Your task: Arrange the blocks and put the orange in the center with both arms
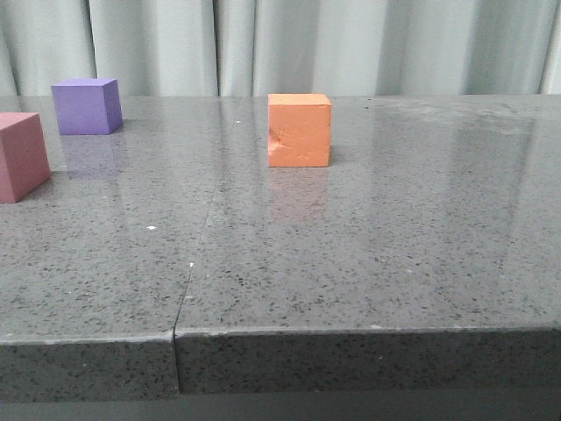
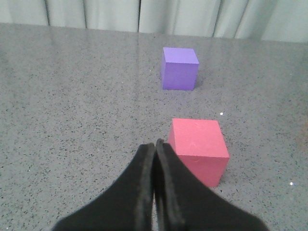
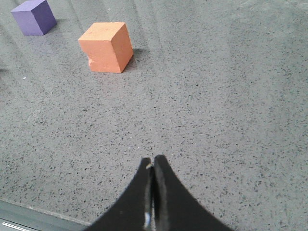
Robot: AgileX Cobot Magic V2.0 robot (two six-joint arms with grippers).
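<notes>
As the front view shows, three foam cubes stand on the grey speckled table [image 1: 368, 263]: one orange cube [image 1: 299, 130] near the middle, one purple cube [image 1: 86, 106] far left toward the curtain [image 1: 351, 44], and one pink-red cube [image 1: 19, 156] at the left edge, partly cut off. Neither arm appears in this view.

Left wrist view: the left gripper [image 2: 155, 147] has its fingers pressed together, holding nothing. The pink-red cube [image 2: 198, 148] sits just beside the fingertips, slightly to one side; the purple cube [image 2: 179, 68] lies further ahead. The left arm is judged nearer both.

Right wrist view: the right gripper [image 3: 152, 162] is likewise clenched and empty. The orange cube [image 3: 106, 46], dented on one lower corner, lies well ahead and off to the side, apart from the fingers; the purple cube [image 3: 33, 17] lies beyond it. The right arm is judged nearer the orange cube.
</notes>
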